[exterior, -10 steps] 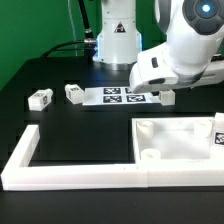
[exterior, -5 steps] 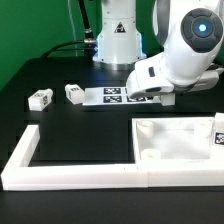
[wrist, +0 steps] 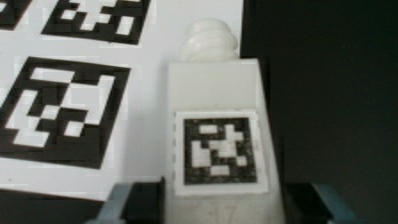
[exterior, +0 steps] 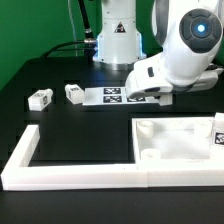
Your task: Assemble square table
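The white square tabletop (exterior: 185,142) lies at the exterior view's lower right, rim and corner sockets up. Two short white tagged legs (exterior: 40,98) (exterior: 75,92) lie loose on the black table at the exterior view's left. Another tagged leg (exterior: 217,137) shows at the right edge by the tabletop. My gripper (exterior: 150,98) is down low beside the marker board (exterior: 112,95). In the wrist view a fourth leg (wrist: 217,120) lies between my fingers (wrist: 128,205), which have closed on it; my gripper (wrist: 217,208) straddles its near end.
The long white L-shaped border wall (exterior: 80,176) runs along the front and up the exterior view's left, with the tabletop against it. The marker board (wrist: 63,90) lies right beside the leg. The robot base (exterior: 116,40) stands at the back.
The arm's upper part has come down a little over the last second. The gripper stays low by the marker board. The loose parts have not moved.
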Tool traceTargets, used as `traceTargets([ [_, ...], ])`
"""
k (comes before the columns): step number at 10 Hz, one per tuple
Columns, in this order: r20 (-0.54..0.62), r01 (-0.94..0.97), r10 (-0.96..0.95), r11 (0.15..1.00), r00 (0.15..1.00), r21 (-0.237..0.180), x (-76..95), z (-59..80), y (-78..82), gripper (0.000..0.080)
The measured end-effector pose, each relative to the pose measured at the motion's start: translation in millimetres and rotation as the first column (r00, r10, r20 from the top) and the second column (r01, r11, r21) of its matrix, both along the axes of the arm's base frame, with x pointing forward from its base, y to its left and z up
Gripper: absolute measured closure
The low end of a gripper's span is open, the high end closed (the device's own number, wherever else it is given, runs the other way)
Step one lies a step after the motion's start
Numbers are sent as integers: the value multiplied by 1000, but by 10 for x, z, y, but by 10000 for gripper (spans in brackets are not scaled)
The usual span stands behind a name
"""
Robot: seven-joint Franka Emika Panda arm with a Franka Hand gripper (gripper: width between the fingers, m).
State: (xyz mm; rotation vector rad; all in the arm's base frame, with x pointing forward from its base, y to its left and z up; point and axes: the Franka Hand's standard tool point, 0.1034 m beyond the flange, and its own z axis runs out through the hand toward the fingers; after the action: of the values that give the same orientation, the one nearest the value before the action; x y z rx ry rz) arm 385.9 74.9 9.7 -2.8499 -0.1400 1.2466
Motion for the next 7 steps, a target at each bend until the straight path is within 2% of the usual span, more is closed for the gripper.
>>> traceTargets([
  [6,6,4,-4,1000,1000,1,42,23,-15,511],
  [7,16,5,-5,1000,1000,23,230,212,-44,511],
])
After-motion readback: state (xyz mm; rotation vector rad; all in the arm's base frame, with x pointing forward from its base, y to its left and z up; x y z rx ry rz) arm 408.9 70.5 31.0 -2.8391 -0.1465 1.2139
